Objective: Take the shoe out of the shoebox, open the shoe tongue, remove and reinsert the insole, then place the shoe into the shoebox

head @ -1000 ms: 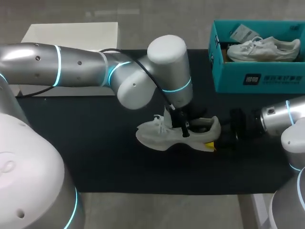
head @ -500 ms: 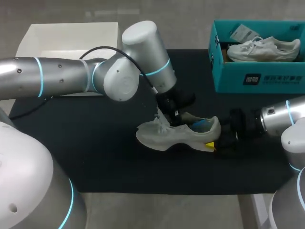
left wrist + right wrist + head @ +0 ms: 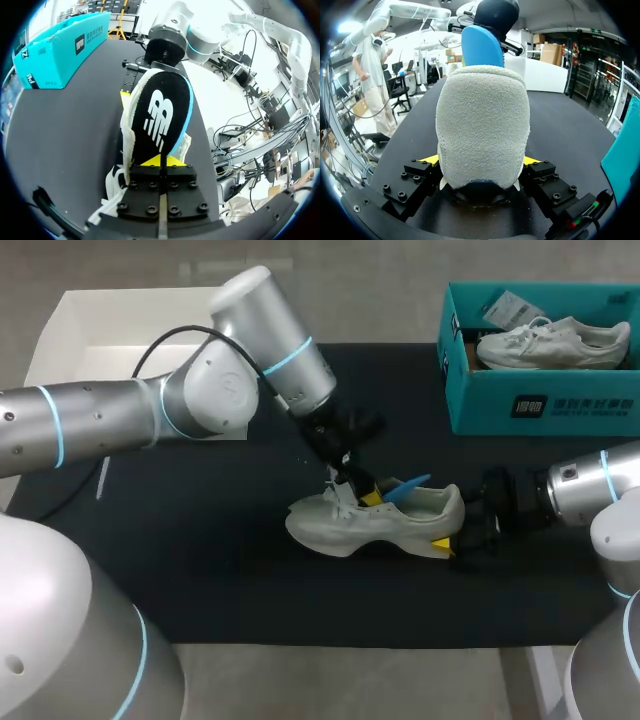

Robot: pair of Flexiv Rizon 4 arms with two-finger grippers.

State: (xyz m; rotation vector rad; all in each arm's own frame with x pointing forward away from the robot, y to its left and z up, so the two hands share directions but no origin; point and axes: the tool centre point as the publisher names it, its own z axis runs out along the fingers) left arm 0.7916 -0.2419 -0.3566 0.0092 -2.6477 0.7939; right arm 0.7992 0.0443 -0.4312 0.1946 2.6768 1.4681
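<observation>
A pale grey shoe (image 3: 400, 525) lies on its sole on the black mat (image 3: 200, 570), toe toward my left arm. My left gripper (image 3: 368, 496) hangs over the shoe's opening, shut on the insole (image 3: 405, 486) partway along its length. The insole is tilted, with its blue rear end sticking up out of the shoe. In the left wrist view the insole (image 3: 157, 115) shows a black top with a white logo, pinched between the yellow tips of the left gripper (image 3: 161, 161). My right gripper (image 3: 480, 160) clasps the shoe's heel (image 3: 482, 125) from both sides.
A teal shoebox (image 3: 545, 405) stands at the back right with a second white shoe (image 3: 550, 345) inside. An open white box (image 3: 150, 325) sits at the back left, partly behind my left arm.
My left arm has drawn back to the left and upward, pulling the insole partly out of the shoe so its blue end now shows. The right arm and the shoe have stayed put.
</observation>
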